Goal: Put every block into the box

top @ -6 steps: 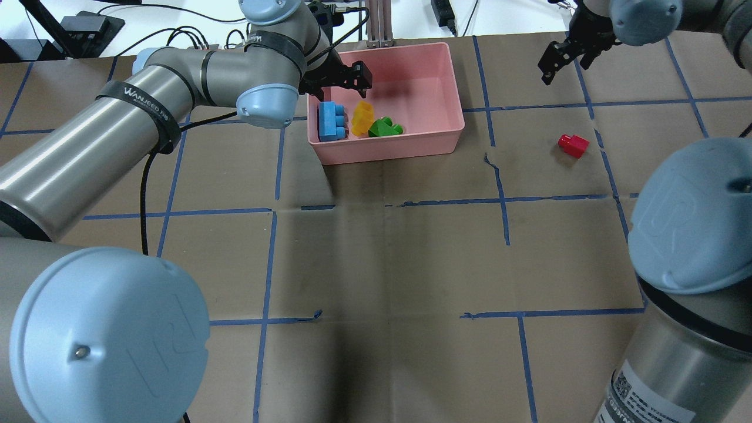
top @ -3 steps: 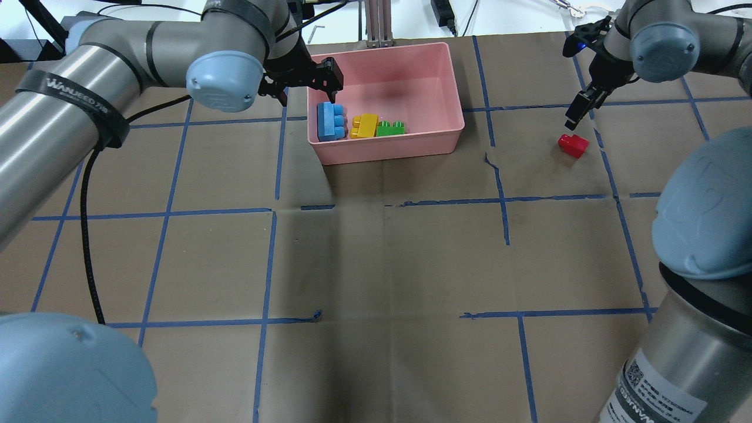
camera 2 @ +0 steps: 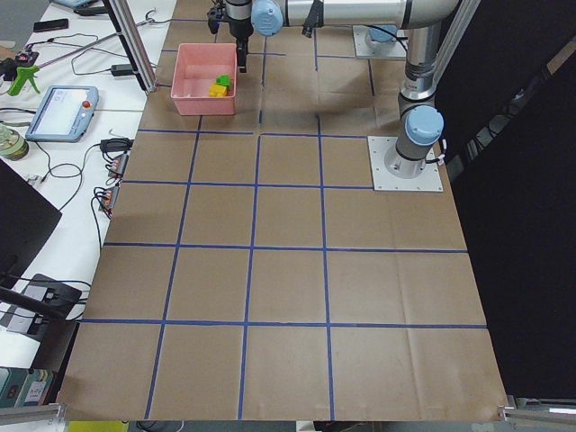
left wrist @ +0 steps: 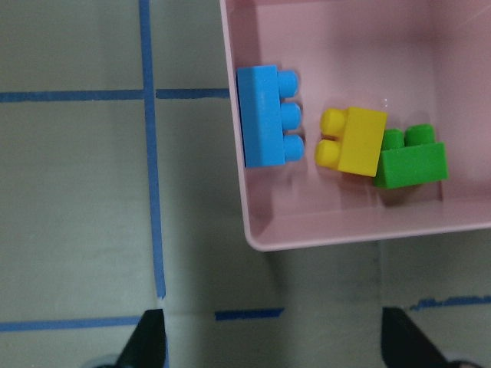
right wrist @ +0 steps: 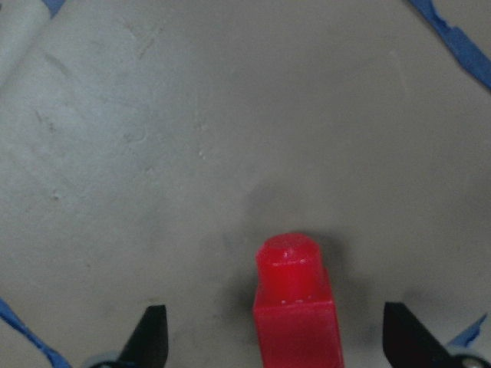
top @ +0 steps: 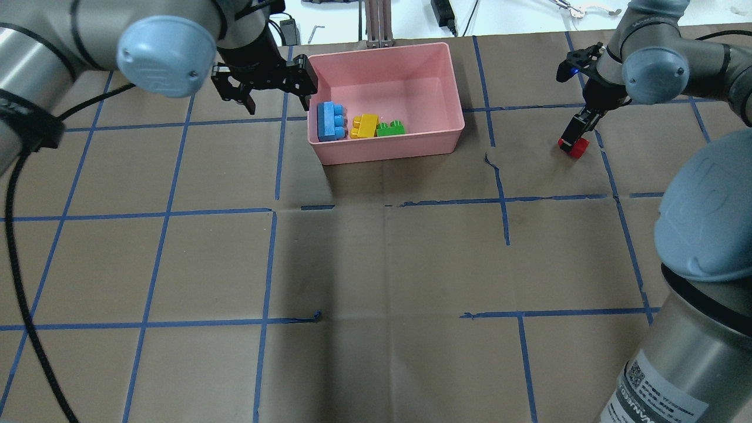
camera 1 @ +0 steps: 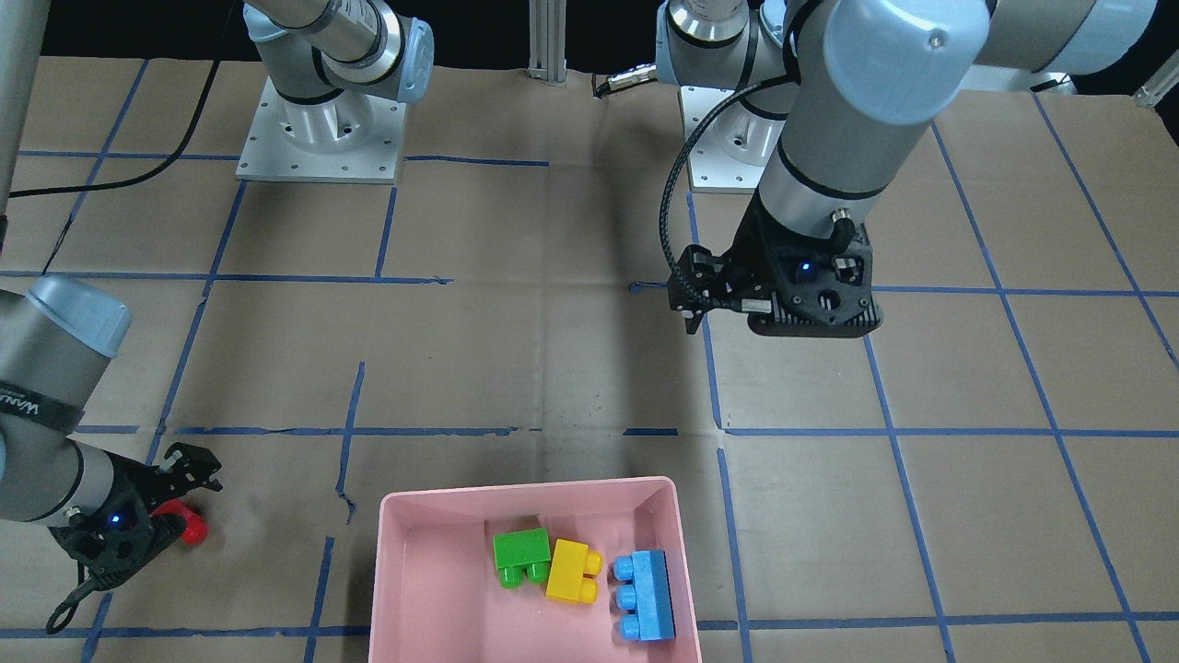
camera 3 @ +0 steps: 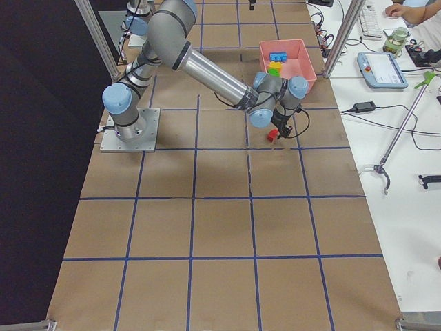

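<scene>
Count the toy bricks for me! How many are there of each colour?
1 blue brick
1 yellow brick
1 green brick
1 red brick
Total: 4 bricks

Drew the left gripper [top: 278, 108] back out of the box [top: 411, 150], jaws spread, leaving its wall and contents ahead of the jaws instead of beneath them. Saw the yellow block [top: 365, 125] and green block [top: 390, 128] settled flat from a tilted tumble. Brought the right gripper [top: 573, 140] down from well above, setting the red block [right wrist: 295, 314] between its parted jaws.
</scene>
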Action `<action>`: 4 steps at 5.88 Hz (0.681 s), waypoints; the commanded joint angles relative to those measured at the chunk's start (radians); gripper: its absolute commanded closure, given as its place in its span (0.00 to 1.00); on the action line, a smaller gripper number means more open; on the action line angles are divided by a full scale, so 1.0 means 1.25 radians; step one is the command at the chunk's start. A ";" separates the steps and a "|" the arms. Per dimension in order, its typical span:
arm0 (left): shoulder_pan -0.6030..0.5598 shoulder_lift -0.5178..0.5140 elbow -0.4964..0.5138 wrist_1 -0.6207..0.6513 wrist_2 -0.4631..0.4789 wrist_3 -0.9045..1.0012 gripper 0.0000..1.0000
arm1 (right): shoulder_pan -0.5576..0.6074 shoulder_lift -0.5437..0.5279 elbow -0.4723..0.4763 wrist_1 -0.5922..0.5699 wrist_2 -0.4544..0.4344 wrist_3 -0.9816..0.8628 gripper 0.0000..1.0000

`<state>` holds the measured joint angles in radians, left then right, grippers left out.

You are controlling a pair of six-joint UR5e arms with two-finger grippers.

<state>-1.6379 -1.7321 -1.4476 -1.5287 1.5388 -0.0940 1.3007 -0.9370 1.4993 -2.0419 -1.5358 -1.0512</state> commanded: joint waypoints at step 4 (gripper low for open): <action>0.051 0.135 -0.083 -0.041 0.006 0.000 0.00 | 0.004 -0.018 0.007 -0.064 -0.044 0.003 0.87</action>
<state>-1.5770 -1.5724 -1.5468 -1.5755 1.5458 -0.0935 1.3031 -0.9473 1.5147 -2.1209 -1.5873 -1.0530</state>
